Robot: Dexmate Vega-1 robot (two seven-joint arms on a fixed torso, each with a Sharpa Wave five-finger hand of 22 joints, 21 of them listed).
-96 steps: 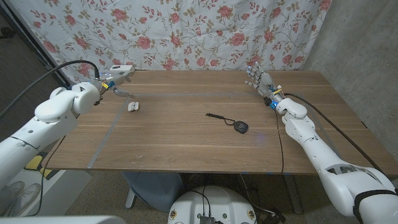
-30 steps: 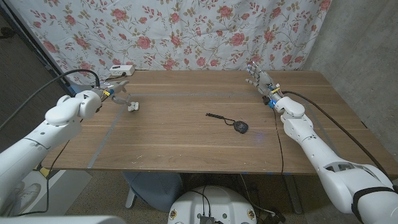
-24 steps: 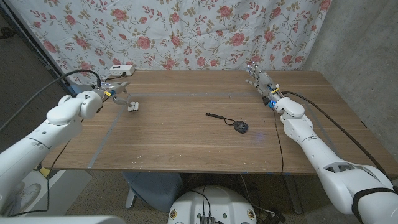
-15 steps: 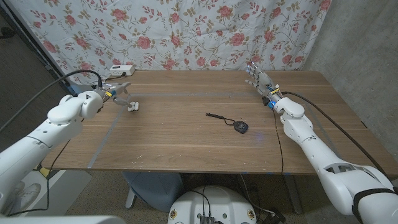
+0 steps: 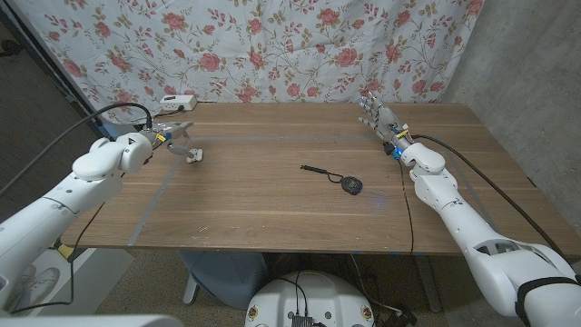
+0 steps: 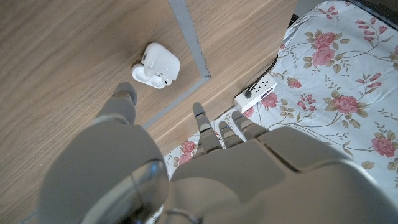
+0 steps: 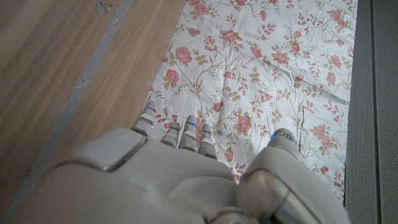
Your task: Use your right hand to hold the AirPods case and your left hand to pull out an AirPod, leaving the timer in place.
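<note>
The white AirPods case (image 5: 193, 156) lies on the table's left part, just beside a grey tape line (image 5: 163, 186). In the left wrist view the AirPods case (image 6: 157, 65) has its lid open, with white buds showing inside. My left hand (image 5: 172, 133) hovers just behind and left of the case, fingers (image 6: 206, 129) apart, holding nothing and apart from it. The black round timer (image 5: 351, 187) with a thin black strap lies near the table's middle. My right hand (image 5: 377, 113) stands at the far right, fingers spread and holding nothing, far from the case.
A white power strip (image 5: 176, 100) sits at the table's back left edge, also seen as the power strip (image 6: 258, 94) in the left wrist view. A floral curtain (image 5: 290, 45) hangs behind the table. Grey tape lines cross the tabletop, one (image 7: 74, 99) near my right hand.
My left hand has come down from near the power strip toward the AirPods case. The right hand, case and timer have stayed put.
</note>
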